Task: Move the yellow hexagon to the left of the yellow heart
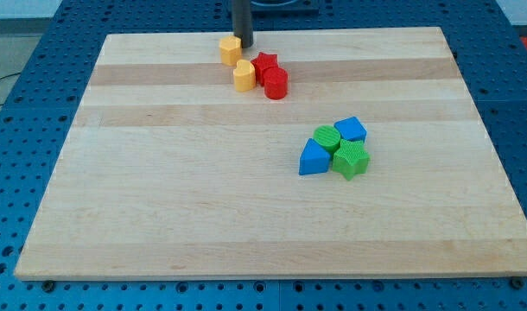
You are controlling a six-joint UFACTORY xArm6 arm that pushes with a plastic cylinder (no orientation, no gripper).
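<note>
My tip point(244, 45) sits touching the yellow hexagon point(230, 49) on its right, at the tabletop's point(160, 199) top edge. No hand here, only the rod. The yellow heart point(244, 76) lies just below. The hexagon looks light, stiff, likely slippery; I'd push a flat side.

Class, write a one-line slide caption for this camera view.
My tip touches the yellow hexagon at the board's top, above the yellow heart.

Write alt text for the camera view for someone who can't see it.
My tip touches the yellow hexagon near the wooden board's top edge, with the yellow heart, red star and red cylinder just below. Two blue and two green blocks cluster right of centre.
</note>
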